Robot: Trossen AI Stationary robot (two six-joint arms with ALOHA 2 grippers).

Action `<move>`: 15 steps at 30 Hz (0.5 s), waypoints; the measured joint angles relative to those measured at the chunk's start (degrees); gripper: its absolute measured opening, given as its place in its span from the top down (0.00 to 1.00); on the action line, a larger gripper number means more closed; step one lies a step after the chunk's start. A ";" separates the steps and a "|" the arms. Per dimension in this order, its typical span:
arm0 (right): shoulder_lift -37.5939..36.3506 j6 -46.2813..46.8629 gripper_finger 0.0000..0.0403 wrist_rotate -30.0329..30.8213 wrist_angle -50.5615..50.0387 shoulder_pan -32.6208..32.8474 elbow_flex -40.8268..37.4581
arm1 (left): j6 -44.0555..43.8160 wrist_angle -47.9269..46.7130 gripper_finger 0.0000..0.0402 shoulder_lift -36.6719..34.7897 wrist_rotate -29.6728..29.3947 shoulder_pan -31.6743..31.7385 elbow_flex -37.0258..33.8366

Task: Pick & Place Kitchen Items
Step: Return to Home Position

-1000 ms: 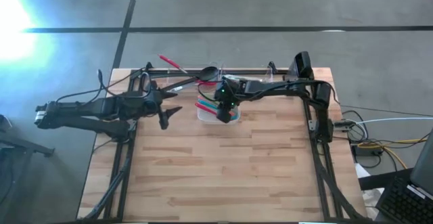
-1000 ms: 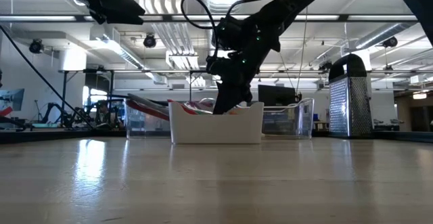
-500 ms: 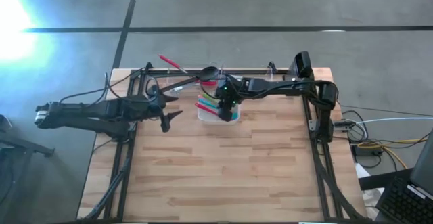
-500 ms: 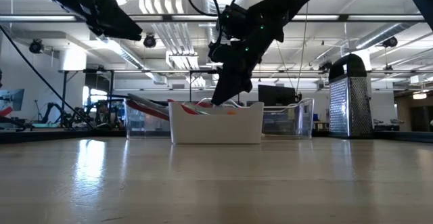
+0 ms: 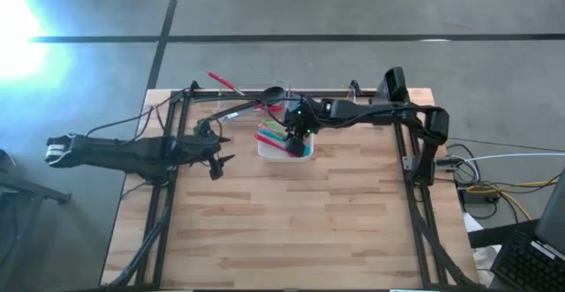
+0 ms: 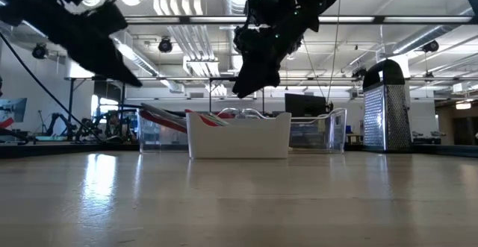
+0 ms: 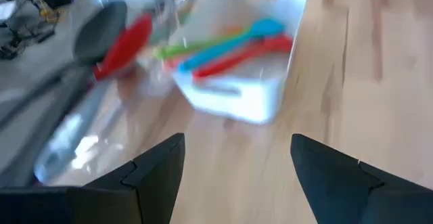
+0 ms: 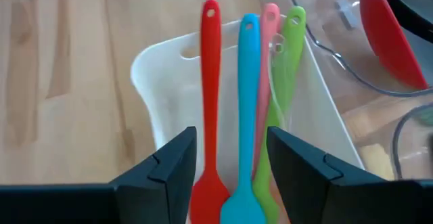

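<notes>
The right hand point(image 8: 230, 143) hangs with its two dark fingers point(image 8: 172, 166) spread moderately apart and nothing between them or touching them. Directly below it lies the white rectangular plastic bin point(image 8: 145, 82), and in it four slim silicone utensils lie side by side lengthwise: a red spatula point(image 8: 210, 82), a blue spatula point(image 8: 247, 102), a pink one point(image 8: 269, 48) and a green one point(image 8: 291, 41), their hanging-hole ends against the bin's far wall. From table height, this hand point(image 6: 250, 83) is clearly above the bin's rim point(image 6: 239, 135), apart from it.

The left hand point(image 7: 238, 146) is spread wide and empty, pointed toward the same white bin and hovering over bare wood. From above it point(image 5: 216, 151) sits left of the bin, near it but not touching.

Beside the white bin, toward the counter's back edge, stand clear plastic bins. The left clear bin point(image 5: 231, 108) carries a red long-handled utensil point(image 5: 221, 81) poking out over the back edge and a black ladle point(image 5: 274, 93). The right clear bin point(image 6: 317, 131) shows behind the white one; what it holds I cannot tell. A metal box grater point(image 6: 385, 105) stands upright to the right of the bins. The rest of the wooden counter point(image 5: 291, 221) is plain planks.
</notes>
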 joint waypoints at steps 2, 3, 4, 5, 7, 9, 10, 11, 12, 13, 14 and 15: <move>-1.10 0.17 0.60 -0.24 -0.31 0.59 -0.27 | 0.00 -0.03 0.32 0.00 0.02 0.00 -2.06; -1.63 0.14 0.61 -0.44 -0.38 1.01 -0.35 | 0.00 0.01 0.32 0.00 0.00 0.00 -3.07; -2.36 0.13 0.63 -0.48 -0.49 1.40 -0.52 | 0.00 0.09 0.32 0.00 0.00 0.00 -4.20; -2.98 0.08 0.65 -0.48 -1.20 1.86 -0.76 | 0.00 0.03 0.32 0.00 0.02 0.00 -5.36; -4.17 -0.70 0.69 -0.49 -1.86 2.93 -1.49 | 0.00 -0.04 0.32 0.02 0.01 0.02 -7.72; -6.09 -1.31 0.74 -0.48 -2.53 3.98 -3.15 | 0.00 0.07 0.32 0.01 0.00 0.00 -10.07; -7.27 -1.66 0.77 -0.50 -2.51 4.45 -4.10 | 0.00 0.09 0.32 -0.01 0.00 0.02 -11.36; -8.79 -1.88 0.80 -0.48 -2.13 4.79 -5.22 | -0.10 0.06 0.32 -0.02 0.00 0.02 -12.67; -10.38 -2.10 0.83 -0.48 -1.89 5.11 -6.75 | -1.11 1.17 0.32 0.03 0.02 0.01 -14.09; -12.06 -2.19 0.85 -0.51 -1.41 5.45 -8.47 | -2.10 2.79 0.32 0.18 0.00 0.00 -15.23; -14.10 -2.19 0.88 -0.49 -0.32 5.55 -10.63 | -3.20 4.61 0.32 0.18 0.02 0.02 -16.27; -16.20 -1.94 0.90 -0.48 0.81 5.57 -12.96 | -4.27 5.81 0.32 0.15 0.02 0.00 -17.24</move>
